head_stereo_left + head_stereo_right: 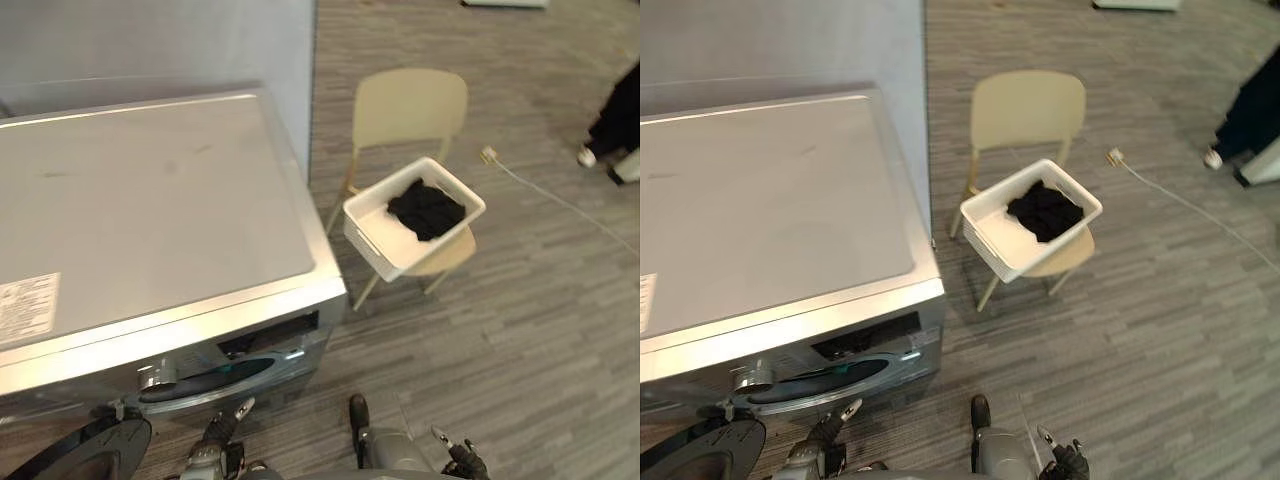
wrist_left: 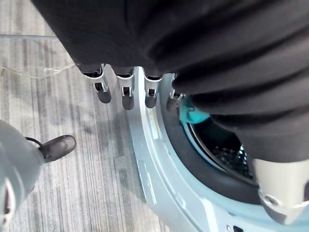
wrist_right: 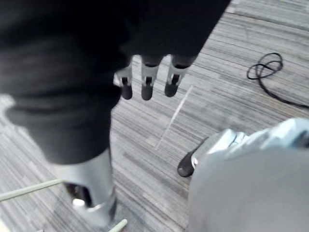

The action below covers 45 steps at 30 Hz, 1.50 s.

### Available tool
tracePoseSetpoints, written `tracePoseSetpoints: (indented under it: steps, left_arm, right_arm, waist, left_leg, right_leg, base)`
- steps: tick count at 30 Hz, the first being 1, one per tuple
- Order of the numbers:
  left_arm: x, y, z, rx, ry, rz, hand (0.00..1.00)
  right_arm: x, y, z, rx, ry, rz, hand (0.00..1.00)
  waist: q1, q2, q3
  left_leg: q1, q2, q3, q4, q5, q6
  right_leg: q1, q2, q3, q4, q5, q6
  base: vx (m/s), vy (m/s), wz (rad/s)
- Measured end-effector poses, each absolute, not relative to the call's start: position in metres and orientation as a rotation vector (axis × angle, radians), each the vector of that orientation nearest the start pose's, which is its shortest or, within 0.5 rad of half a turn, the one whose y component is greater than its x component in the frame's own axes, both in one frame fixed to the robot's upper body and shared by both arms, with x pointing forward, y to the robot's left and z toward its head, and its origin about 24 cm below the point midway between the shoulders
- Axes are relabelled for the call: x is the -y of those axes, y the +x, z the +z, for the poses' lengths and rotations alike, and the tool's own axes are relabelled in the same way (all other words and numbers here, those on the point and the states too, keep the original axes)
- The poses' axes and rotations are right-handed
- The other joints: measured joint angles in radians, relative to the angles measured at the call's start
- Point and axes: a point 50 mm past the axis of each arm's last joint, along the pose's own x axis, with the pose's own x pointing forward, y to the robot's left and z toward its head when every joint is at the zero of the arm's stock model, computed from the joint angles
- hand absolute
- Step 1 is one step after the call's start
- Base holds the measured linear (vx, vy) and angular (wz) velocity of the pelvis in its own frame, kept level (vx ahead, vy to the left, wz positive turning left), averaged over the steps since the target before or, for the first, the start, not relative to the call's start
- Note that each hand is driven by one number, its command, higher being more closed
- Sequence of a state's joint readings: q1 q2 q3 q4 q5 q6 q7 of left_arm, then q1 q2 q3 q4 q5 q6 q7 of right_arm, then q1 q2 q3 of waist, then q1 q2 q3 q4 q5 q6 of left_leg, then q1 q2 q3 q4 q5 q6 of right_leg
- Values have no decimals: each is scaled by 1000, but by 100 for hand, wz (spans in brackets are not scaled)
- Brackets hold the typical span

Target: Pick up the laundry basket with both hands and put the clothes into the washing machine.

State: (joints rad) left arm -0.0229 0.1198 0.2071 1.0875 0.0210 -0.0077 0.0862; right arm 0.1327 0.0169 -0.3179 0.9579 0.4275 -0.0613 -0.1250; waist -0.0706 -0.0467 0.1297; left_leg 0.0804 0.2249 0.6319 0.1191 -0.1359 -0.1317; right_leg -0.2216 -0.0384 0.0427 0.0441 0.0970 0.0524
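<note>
1. Two head views, taken together: the white laundry basket (image 1: 372, 240) sits at an angle on the seat of a beige chair (image 1: 410, 105), with black clothes (image 1: 427, 208) heaped toward one end. It is well apart from the washing machine (image 1: 150, 200), whose round door (image 1: 92, 455) hangs open at the front. The left hand (image 1: 222, 432) and right hand (image 1: 458, 458) are low by the robot, nowhere near the basket. A person (image 1: 620, 120) stands off at the far side, and a white cable (image 1: 540, 185) trails across the floor.
2. Left wrist view: the fingers (image 2: 126, 91) hang straight and a little spread, holding nothing. Past them is the drum (image 2: 219, 145) with its perforated wall, a look inside that the head views, seeing the opening from above, can't give.
3. Right wrist view: the fingers (image 3: 146, 79) are straight and slightly apart, the thumb (image 3: 92, 191) is clear of them, and there is floor below. This hand is empty too.
4. To my eye the job is at its start: reaching the basket. I'd face the chair squarely, come close, take opposite walls with a hand each, and lift level so the heap doesn't slide.
</note>
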Motion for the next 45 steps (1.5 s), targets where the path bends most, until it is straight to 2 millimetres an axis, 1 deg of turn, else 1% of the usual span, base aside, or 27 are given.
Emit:
tracePoseSetpoints:
  steps: [7, 10, 11, 12, 13, 15, 17, 19, 22, 23, 24, 25, 26, 27, 28, 31, 32, 33, 35, 36, 37, 38, 40, 41, 43, 44, 45]
  left_arm:
    - [-219, 126, -151, -1046, 56, 310, 0]
    - [-213, 120, -154, -1064, 45, 323, 0]
    - [-216, 115, -155, -1072, 42, 339, 0]
    - [-216, 113, -155, -1076, 41, 340, 0]
    - [-213, 110, -157, -1084, 33, 339, 0]
    - [-194, 111, -159, -1079, -21, 318, 0]
    - [-193, 111, -159, -1078, -47, 327, 0]
    - [-194, 101, -162, -1103, -118, 382, 0]
    - [-192, 97, -163, -1110, -241, 462, 0]
    - [-192, 95, -164, -1116, -266, 481, 0]
    - [-199, 89, -165, -1135, -263, 515, 0]
    - [-205, 82, -166, -1167, -230, 516, 0]
    - [-207, 73, -168, -1203, -166, 477, 0]
    - [-205, 54, -171, -1261, -124, 450, 0]
    - [-205, 40, -174, -1312, -93, 435, 0]
    - [-201, 24, -176, -1378, -78, 419, 0]
    - [-201, 22, -176, -1387, -76, 426, 0]
    - [-201, 22, -176, -1387, -76, 435, 0]
    - [-200, 21, -176, -1397, -90, 446, 0]
    - [-201, 20, -176, -1402, -95, 452, 0]
    - [-208, 21, -175, -1394, -72, 452, 0]
    - [-206, 22, -175, -1391, -70, 442, 0]
    - [-194, 23, -177, -1397, -82, 408, 0]
    - [-195, 22, -177, -1395, -85, 410, 0]
    - [-197, 27, -176, -1347, -97, 444, 0]
    - [-199, 29, -175, -1321, -138, 486, 0]
    - [-203, 33, -173, -1273, -163, 517, 0]
  right_arm:
    - [207, 80, -157, -977, 430, -662, 0]
    - [211, 75, -157, -977, 415, -665, 0]
    - [212, 72, -157, -984, 408, -664, 0]
    - [213, 72, -157, -982, 406, -663, 0]
    - [219, 73, -155, -963, 390, -663, 0]
    - [232, 81, -150, -933, 357, -665, 0]
    - [241, 85, -147, -916, 340, -669, 0]
    - [240, 83, -148, -924, 331, -661, 0]
    - [233, 90, -148, -927, 322, -627, 0]
    - [233, 91, -148, -926, 320, -622, 0]
    - [231, 95, -148, -924, 301, -595, 0]
    - [229, 97, -147, -922, 292, -582, 0]
    - [226, 95, -148, -934, 280, -566, 0]
    - [230, 94, -146, -917, 265, -563, 0]
    - [228, 98, -144, -907, 261, -543, 0]
    - [231, 95, -144, -912, 248, -529, 0]
    - [233, 96, -144, -909, 245, -531, 0]
    - [234, 97, -143, -905, 247, -535, 0]
    - [237, 97, -143, -901, 262, -561, 0]
    - [238, 92, -144, -911, 268, -578, 0]
    - [239, 81, -146, -935, 280, -603, 0]
    - [242, 76, -147, -949, 281, -621, 0]
    - [254, 58, -147, -973, 276, -683, 0]
    - [259, 52, -147, -978, 281, -716, 0]
    - [266, 45, -146, -992, 268, -739, 0]
    - [266, 43, -148, -1006, 266, -734, 0]
    - [267, 42, -148, -1011, 261, -732, 0]
  waist:
    - [3, 44, -6]
    - [2, 67, -8]
    - [9, 62, -9]
    - [9, 60, -8]
    - [15, 58, -2]
    - [39, 78, 32]
    - [39, 112, 61]
    - [41, 118, 63]
    - [67, 128, 61]
    - [75, 129, 60]
    - [86, 123, 64]
    - [82, 114, 71]
    - [75, 99, 77]
    - [69, 109, 73]
    - [55, 95, 81]
    - [31, 103, 82]
    - [33, 102, 85]
    - [33, 103, 89]
    - [33, 106, 91]
    - [32, 101, 88]
    - [31, 83, 82]
    - [30, 93, 79]
    - [23, 144, 55]
    - [24, 145, 54]
    - [35, 132, 55]
    - [35, 126, 52]
    - [50, 112, 45]
  left_leg:
    - [90, 82, 71, 25, -44, -75]
    - [107, 190, 81, 161, -72, -122]
    - [55, 272, 17, 376, -59, -50]
    - [39, 280, -9, 419, -47, -12]
    - [-43, 280, -173, 587, 30, 109]
    - [-142, 190, -384, 793, -13, 37]
    - [-211, 50, -429, 847, -101, 38]
    - [-244, -25, -405, 751, -116, 56]
    - [-272, -131, -446, 262, -84, 18]
    - [-267, -132, -437, 221, -59, 31]
    - [-243, -149, -431, 209, -38, 82]
    - [-216, -178, -431, 197, -33, 96]
    - [-181, -202, -436, 182, -41, 109]
    - [-142, -205, -436, 172, -61, 131]
    - [-118, -210, -421, 185, -61, 149]
    - [-60, -211, -422, 149, -67, 163]
    - [-40, -209, -426, 133, -67, 160]
    - [-36, -206, -432, 130, -69, 155]
    - [-24, -182, -449, 128, -85, 121]
    - [-14, -175, -466, 130, -103, 91]
    - [-10, -176, -494, 141, -125, 55]
    - [-2, -166, -510, 143, -136, 39]
    - [22, -118, -544, 120, -134, 21]
    - [53, -97, -545, 106, -94, -31]
    - [51, -72, -546, 180, -73, -56]
    - [-3, -49, -543, 307, -55, -39]
    - [-56, -15, -494, 413, -5, 19]
  right_leg:
    - [59, 84, -14, 4, -1, -14]
    - [40, 165, -25, 131, -81, -78]
    - [42, 200, -9, 198, -120, -101]
    - [44, 202, -5, 206, -125, -109]
    - [62, 205, 26, 232, -143, -130]
    - [102, 212, 97, 232, -156, -153]
    - [158, 212, 155, 205, -158, -163]
    - [189, 213, 190, 173, -166, -150]
    - [171, 230, 259, 151, -177, -151]
    - [156, 233, 265, 170, -186, -153]
    - [133, 236, 274, 254, -243, -140]
    - [122, 229, 266, 309, -290, -105]
    - [117, 206, 243, 363, -327, -21]
    - [70, 187, 189, 546, -383, 176]
    - [-29, 151, 119, 819, -357, 167]
    - [-163, 4, 1, 1065, -344, 119]
    - [-201, -63, -8, 1031, -352, 67]
    - [-210, -86, -4, 988, -357, 61]
    - [-183, -122, 77, 676, -345, 80]
    - [-130, -137, 145, 452, -294, 90]
    - [-86, -169, 161, 320, -185, 140]
    - [-82, -165, 151, 332, -134, 137]
    - [-85, -131, 88, 409, -199, 110]
    - [-79, -128, 60, 483, -254, 91]
    - [-50, -126, 25, 546, -315, 61]
    - [-21, -125, -11, 548, -342, 51]
    - [4, -119, -31, 538, -354, 33]
  base:
    - [-58, -105, -40]
    - [82, -135, -30]
    - [136, -161, -42]
    - [172, -262, -62]
    - [161, -198, -76]
    - [162, -73, -95]
    - [154, 69, -80]
    - [139, 60, -49]
    - [143, 36, -46]
    - [164, 43, -56]
    - [166, 37, -37]
    - [182, 44, -29]
    - [171, 13, -19]
    - [148, -36, -23]
    - [118, -67, -8]
    - [207, -54, 25]
    - [299, -76, 9]
    - [312, -154, 13]
    - [345, -276, 23]
    - [321, -314, 43]
    - [252, -287, 46]
    - [337, -382, 58]
    - [400, -378, 57]
    - [339, -314, 55]
    - [270, -311, 53]
    - [158, -270, 49]
    - [136, -257, 42]
